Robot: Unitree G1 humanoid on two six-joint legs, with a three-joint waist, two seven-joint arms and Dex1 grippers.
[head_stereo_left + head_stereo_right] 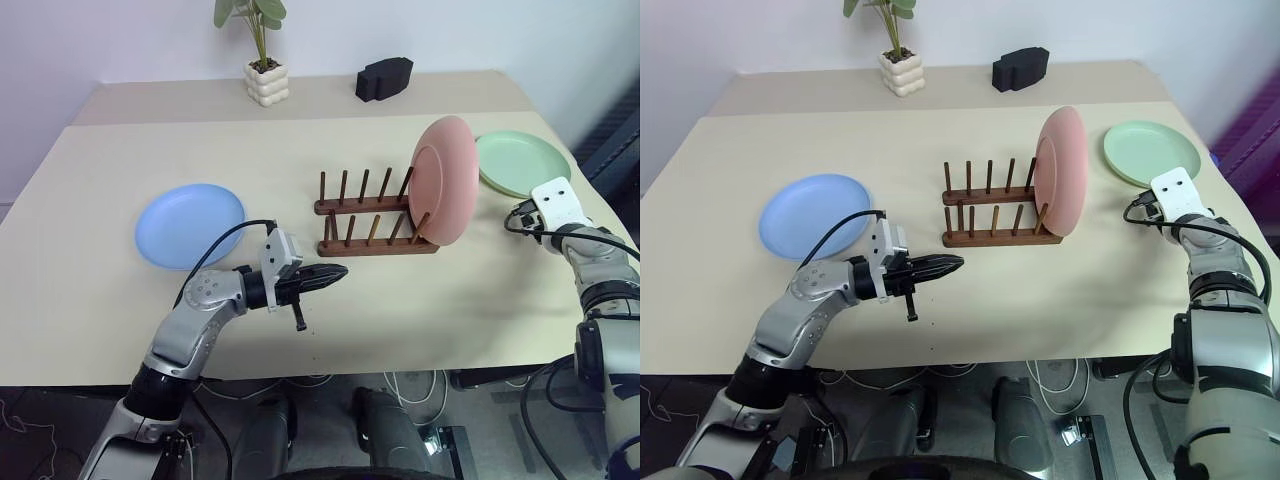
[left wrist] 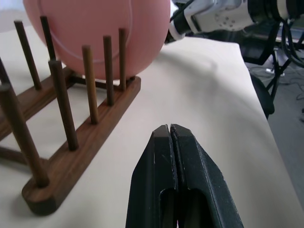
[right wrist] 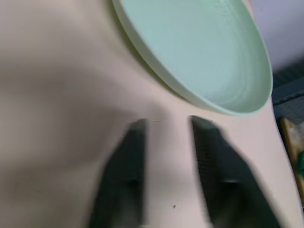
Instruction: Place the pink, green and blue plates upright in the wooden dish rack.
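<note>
Three plates on the table (image 1: 100,330), and I take the wooden dish rack (image 1: 372,215) as my landmark: the pink plate (image 1: 444,180) already stands upright in the rack's right-end slots, the green plate (image 1: 522,162) lies flat to the right of the rack and a little behind it, and the blue plate (image 1: 189,224) lies flat well to the rack's left. From the head views I read the overall layout, plus a small potted plant (image 1: 262,50) and a black block-shaped object (image 1: 384,77) far behind the rack; the head views do not let me see the right fingers, hidden under the white wrist housing. The right wrist view fills that gap: right gripper (image 3: 166,126) has its two black fingers parted with bare tabletop between them, holding nothing, tips just short of the green plate's near rim, not touching it as far as I can tell. The left wrist view gives what the head views show only small: left gripper (image 2: 170,130) fingers pressed together, clenched on nothing, pointing along the rack's front rail toward the pink plate, hovering in front of the rack's left end and apart from it. Blue plate sits left of and behind the left gripper, untouched.
</note>
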